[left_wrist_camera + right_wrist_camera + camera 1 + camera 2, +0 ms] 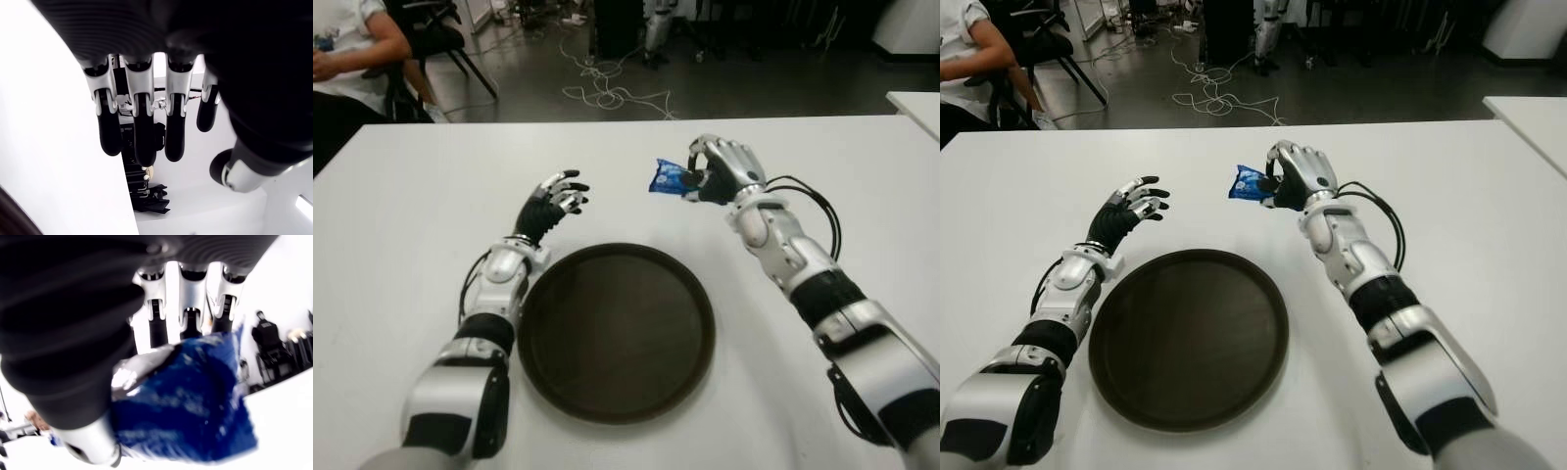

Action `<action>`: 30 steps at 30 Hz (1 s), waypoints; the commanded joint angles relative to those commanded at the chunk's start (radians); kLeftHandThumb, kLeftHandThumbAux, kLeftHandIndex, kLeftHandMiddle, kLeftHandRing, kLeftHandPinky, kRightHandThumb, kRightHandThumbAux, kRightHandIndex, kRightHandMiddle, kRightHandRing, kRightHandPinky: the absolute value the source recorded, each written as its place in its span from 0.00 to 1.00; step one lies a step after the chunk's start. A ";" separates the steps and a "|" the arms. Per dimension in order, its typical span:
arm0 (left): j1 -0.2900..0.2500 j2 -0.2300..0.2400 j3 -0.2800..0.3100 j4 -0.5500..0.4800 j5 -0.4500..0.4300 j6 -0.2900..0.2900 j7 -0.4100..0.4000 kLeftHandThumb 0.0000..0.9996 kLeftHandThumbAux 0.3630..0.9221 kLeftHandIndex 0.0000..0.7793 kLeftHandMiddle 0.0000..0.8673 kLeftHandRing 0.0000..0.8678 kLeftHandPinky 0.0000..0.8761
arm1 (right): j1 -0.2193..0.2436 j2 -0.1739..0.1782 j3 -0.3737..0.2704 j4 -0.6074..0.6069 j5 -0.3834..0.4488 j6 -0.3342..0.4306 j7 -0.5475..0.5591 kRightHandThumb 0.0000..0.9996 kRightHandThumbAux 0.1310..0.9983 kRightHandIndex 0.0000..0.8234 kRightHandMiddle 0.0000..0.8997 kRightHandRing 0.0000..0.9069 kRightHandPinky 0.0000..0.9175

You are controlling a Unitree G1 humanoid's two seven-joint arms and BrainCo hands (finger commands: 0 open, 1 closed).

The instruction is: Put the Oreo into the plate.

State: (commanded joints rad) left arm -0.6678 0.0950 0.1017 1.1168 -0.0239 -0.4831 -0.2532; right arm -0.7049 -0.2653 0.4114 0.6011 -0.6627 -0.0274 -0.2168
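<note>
Now the right hand (710,171) pinches the blue Oreo (668,177) above the white surface (401,215), upper centre, beyond the plate (615,331). It should carry it inward over the plate's middle before releasing. Left hand (556,201), fingers spread, holds nothing.

The right hand (722,168) is hovering above the table with its fingers (157,323) curling shut around a blue Oreo packet (667,179), forearm stretching forward. The left hand (556,201) is hanging raised, fingers (141,127) loosely spread and holding nothing.
</note>
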 joint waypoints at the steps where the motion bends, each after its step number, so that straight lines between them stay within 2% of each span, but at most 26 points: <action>1: -0.001 0.001 -0.001 0.000 0.002 0.002 0.002 0.08 0.50 0.26 0.37 0.37 0.39 | 0.013 -0.003 -0.007 -0.032 0.002 0.001 0.000 0.13 0.86 0.81 0.88 0.88 0.86; 4: 0.000 0.002 -0.003 0.000 0.005 0.003 0.005 0.08 0.50 0.26 0.37 0.36 0.38 | 0.044 -0.013 -0.022 -0.110 0.005 0.003 0.005 0.15 0.85 0.80 0.88 0.88 0.85; 8: 0.000 0.003 -0.003 0.000 0.005 0.003 0.004 0.08 0.50 0.25 0.37 0.36 0.38 | 0.065 -0.017 -0.031 -0.150 0.004 -0.002 0.004 0.15 0.85 0.78 0.87 0.88 0.85; 15: 0.001 0.002 -0.001 -0.004 0.000 0.009 0.000 0.09 0.49 0.25 0.36 0.36 0.38 | 0.099 -0.031 -0.050 -0.241 0.002 -0.008 0.019 0.12 0.85 0.76 0.87 0.87 0.85; 19: 0.000 0.005 -0.005 -0.008 0.004 0.015 0.001 0.09 0.50 0.24 0.36 0.36 0.38 | 0.144 -0.037 -0.064 -0.347 0.009 -0.011 0.040 0.10 0.86 0.74 0.86 0.87 0.84; 24: 0.000 0.007 -0.010 -0.013 0.013 0.018 0.011 0.09 0.51 0.24 0.36 0.36 0.38 | 0.214 -0.023 -0.071 -0.499 0.009 0.003 0.079 0.11 0.85 0.75 0.86 0.86 0.84; 27: 0.000 0.008 -0.012 -0.014 0.017 0.020 0.016 0.09 0.52 0.25 0.36 0.36 0.38 | 0.238 -0.004 -0.060 -0.550 0.004 0.006 0.098 0.08 0.85 0.76 0.86 0.87 0.84; 30: -0.001 0.009 -0.014 -0.013 0.020 0.025 0.020 0.08 0.52 0.25 0.36 0.36 0.39 | 0.261 0.008 -0.040 -0.574 0.003 -0.027 0.108 0.04 0.86 0.77 0.87 0.87 0.85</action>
State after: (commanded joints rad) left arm -0.6684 0.1044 0.0881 1.1035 -0.0037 -0.4584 -0.2327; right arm -0.4440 -0.2571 0.3714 0.0267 -0.6596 -0.0540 -0.1084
